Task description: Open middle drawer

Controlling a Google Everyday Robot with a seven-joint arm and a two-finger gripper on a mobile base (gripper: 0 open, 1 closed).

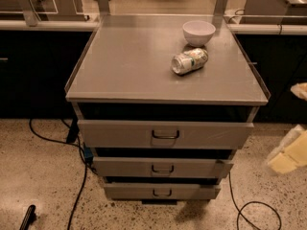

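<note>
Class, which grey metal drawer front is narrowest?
The bottom grey metal drawer front, lowest in the stack, beneath the middle drawer and the widest top drawer. The pale pincer hangs at the right, touching none.

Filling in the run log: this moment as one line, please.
gripper: far right, beside cabinet | middle drawer: handle untouched | on top: bowl, can on its side

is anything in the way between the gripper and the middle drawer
Nothing visible does. The gripper is at the right edge of the view, off to the side of the cabinet, higher than the middle drawer. The drawer's handle faces open floor; the can and bowl sit up on the top.
</note>
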